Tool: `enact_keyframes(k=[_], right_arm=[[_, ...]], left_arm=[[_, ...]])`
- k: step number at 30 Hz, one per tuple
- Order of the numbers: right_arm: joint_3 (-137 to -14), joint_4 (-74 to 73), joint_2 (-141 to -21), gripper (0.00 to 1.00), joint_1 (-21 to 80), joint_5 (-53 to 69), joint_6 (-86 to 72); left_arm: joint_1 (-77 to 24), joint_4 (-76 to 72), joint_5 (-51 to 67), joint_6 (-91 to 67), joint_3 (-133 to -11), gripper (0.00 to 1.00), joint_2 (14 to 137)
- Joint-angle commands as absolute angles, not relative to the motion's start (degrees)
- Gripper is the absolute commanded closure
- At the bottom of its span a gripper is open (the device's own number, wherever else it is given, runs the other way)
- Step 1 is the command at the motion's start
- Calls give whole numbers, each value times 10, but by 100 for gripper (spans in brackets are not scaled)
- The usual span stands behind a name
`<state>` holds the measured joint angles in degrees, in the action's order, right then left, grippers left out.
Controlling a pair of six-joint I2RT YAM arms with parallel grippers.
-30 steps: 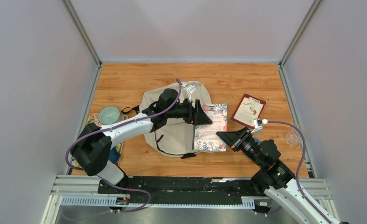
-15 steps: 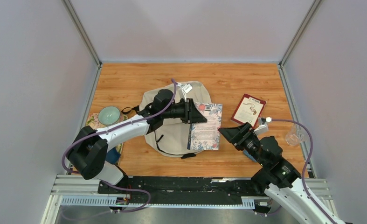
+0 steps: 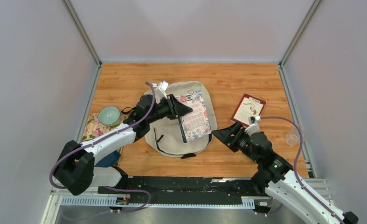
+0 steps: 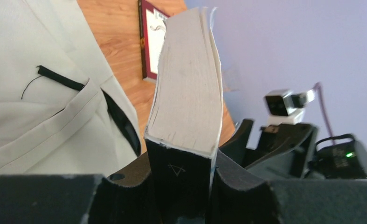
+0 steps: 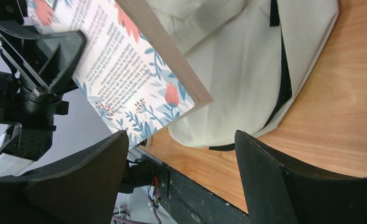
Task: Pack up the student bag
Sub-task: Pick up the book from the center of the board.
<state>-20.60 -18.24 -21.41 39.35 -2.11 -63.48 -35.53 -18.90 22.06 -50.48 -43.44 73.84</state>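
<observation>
Left claw (image 3: 183,110) is seen clamped on a floral book (image 3: 194,116), so it's closed around that and nothing else. On the left wrist cam the book is pinched between both fingers at its dark spine side, with the page edges pointed away from the camera. It's held tilted over the student bag (image 3: 172,137), which is laid flat on the wooden table (image 3: 125,79), roughly mid-table, pocket side up. Whether the book's lower edge is touching the fabric can't be told. Further right, the right claw (image 3: 221,135) is spread wide with nothing held, moving just beside the bag's right edge and pointed at the book. Past that, a red book (image 3: 249,110) is laid flat on the wood, and a clear cup (image 3: 292,137) is stood near the right wall.
</observation>
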Motion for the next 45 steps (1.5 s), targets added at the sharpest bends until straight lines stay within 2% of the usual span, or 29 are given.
enact_keyframes(k=[1,9,21,36,40,41,45], right_arm=[[-184,-35,-258,13,419,19,-673],[-156,60,-280,12,437,1,-709],[-154,115,-277,11,446,-11,-703],[-177,227,-366,11,446,-21,-699],[-185,269,-398,18,446,-27,-696],[-191,274,-403,26,446,-29,-694],[-197,312,-435,42,446,-27,-696]], left_arm=[[-357,-415,179,-641,-378,100,714],[-357,-602,150,-762,-317,100,739],[-357,-738,131,-824,-300,100,780],[-362,-743,145,-831,-299,100,787],[-370,-744,146,-833,-298,100,788],[-370,-744,148,-834,-297,100,789],[-371,-756,149,-845,-293,100,794]])
